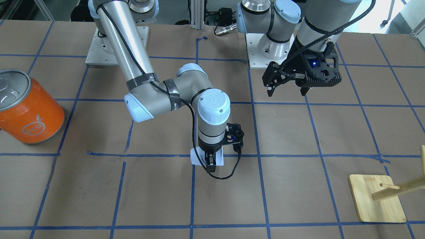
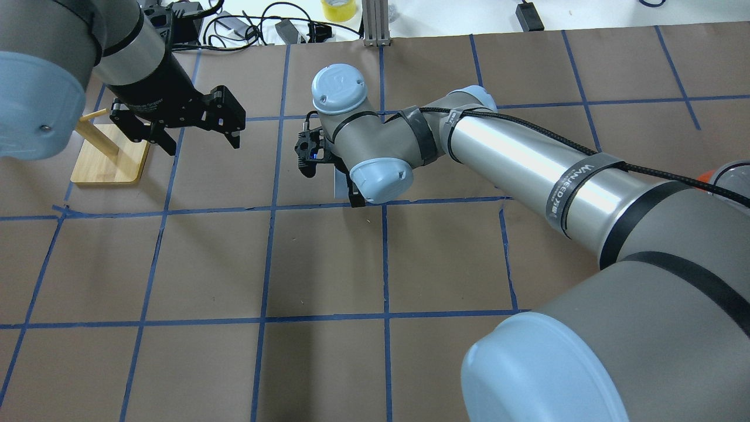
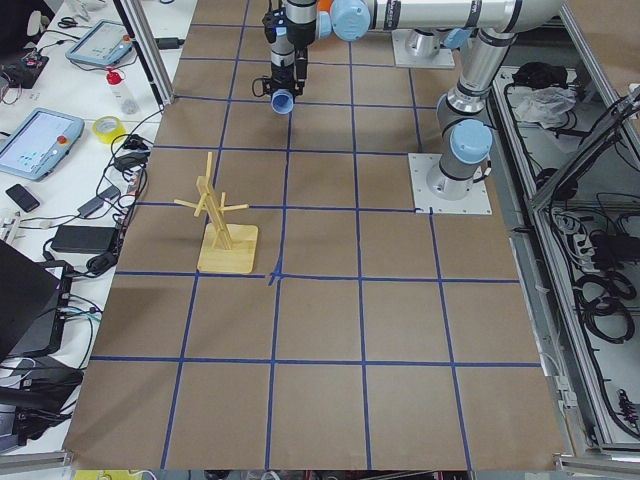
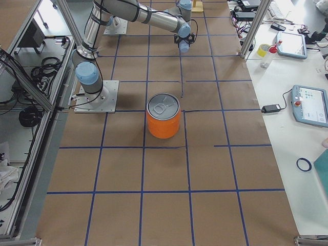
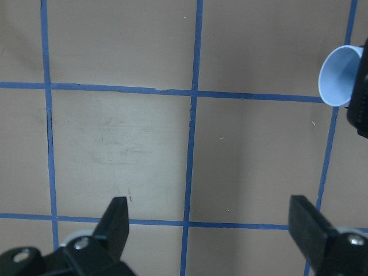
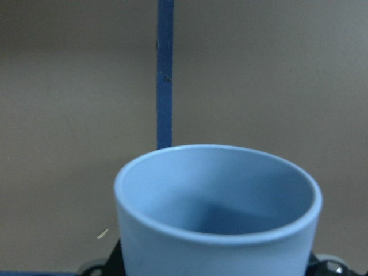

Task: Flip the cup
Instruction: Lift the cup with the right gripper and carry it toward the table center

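Cup (image 6: 218, 213) in right gripper (image 1: 211, 165), orange can (image 1: 30, 111) and wooden rack (image 1: 373, 200) well apart.

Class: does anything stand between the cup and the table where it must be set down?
Nothing visible does. The right pincer grips the cup over the table; the orange can and wooden rack stand far off.

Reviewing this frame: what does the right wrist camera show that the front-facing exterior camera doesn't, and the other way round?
Only the right wrist view: the cup up close, its open mouth and empty inside.
Only the front-facing view: the right hand gripping that cup, the orange can, the wooden rack, and the left hand, open above the table and holding nothing.
Both: the cup and the blue tape lines on the brown table cover.
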Controlling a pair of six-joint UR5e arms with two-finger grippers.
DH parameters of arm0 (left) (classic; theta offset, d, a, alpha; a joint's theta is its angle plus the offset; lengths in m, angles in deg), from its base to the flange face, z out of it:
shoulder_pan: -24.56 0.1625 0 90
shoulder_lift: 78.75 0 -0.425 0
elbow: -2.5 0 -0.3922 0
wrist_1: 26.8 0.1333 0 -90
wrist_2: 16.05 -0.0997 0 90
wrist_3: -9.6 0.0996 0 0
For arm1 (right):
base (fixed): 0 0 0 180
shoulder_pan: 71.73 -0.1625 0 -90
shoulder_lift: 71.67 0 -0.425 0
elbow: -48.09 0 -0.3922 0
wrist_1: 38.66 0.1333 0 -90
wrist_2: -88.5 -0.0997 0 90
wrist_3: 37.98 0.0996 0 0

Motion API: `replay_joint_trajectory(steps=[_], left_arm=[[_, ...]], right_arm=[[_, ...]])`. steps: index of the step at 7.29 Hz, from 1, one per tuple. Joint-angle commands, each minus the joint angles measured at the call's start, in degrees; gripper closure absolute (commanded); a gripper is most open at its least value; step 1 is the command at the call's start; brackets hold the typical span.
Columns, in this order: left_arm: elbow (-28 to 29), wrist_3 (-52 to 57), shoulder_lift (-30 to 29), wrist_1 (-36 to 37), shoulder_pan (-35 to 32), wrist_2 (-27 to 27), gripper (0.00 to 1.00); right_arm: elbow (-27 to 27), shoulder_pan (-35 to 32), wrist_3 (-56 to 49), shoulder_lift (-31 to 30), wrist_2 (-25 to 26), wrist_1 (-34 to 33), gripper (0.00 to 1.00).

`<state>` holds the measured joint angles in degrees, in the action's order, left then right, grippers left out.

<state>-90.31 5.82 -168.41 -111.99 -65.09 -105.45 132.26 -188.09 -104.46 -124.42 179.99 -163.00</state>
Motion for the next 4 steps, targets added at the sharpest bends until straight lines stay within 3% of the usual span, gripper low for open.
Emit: replay_joint_trajectory(steps=[1,2,4], left_arm=[[0.0,0.1,-0.1,-0.1,0.0,0.0,0.0],[0.0,0.1,-0.1,-0.1,0.0,0.0,0.0],[0.0,0.1,-0.1,0.0,0.0,0.0,0.0]], right_arm=[[-0.6,-1.1,0.2,1.2,0.0,-0.2,1.0],[-0.7,-1.1,0.2,1.2,-0.4,-0.1,0.97],[-0.2,-1.1,0.5,1.2,-0.7,0.1,0.49]])
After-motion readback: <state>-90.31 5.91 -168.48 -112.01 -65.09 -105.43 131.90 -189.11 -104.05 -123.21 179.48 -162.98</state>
